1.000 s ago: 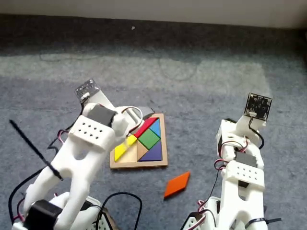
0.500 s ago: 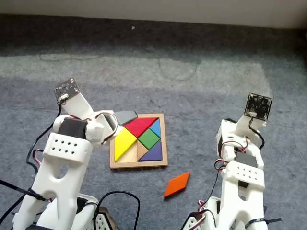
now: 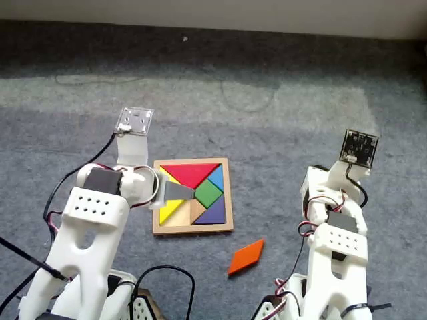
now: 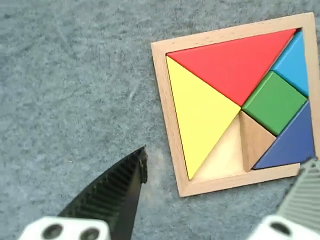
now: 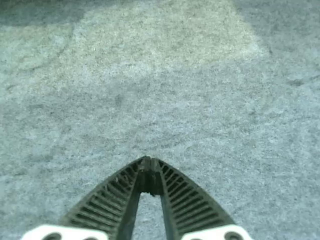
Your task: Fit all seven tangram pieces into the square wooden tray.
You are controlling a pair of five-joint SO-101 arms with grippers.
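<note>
Grey carpet (image 3: 267, 120); high view: orange piece (image 3: 246, 256) outside tray (image 3: 193, 230); left wrist view: slot (image 4: 222, 155).

tray (image 4: 162, 100): pale raw wood, matt. coloured pieces (image 4: 205, 115): smooth paint, satin sheen. brown triangle (image 4: 254, 145): bare wood, grain visible. surface (image 3: 280, 120): grey carpet-like cloth, rough nap. right tool (image 5: 148, 162): black ribbed plastic, matt. arm shells (image 3: 93, 213): white matt plastic.

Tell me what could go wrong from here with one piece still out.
1. The orange piece lies flat on the carpet, so a grasp may slip, and it may reach the gap turned wrong and jam.
2. The open left gripper hangs over the tray; lowering could shove the tray or lift the yellow triangle.
</note>
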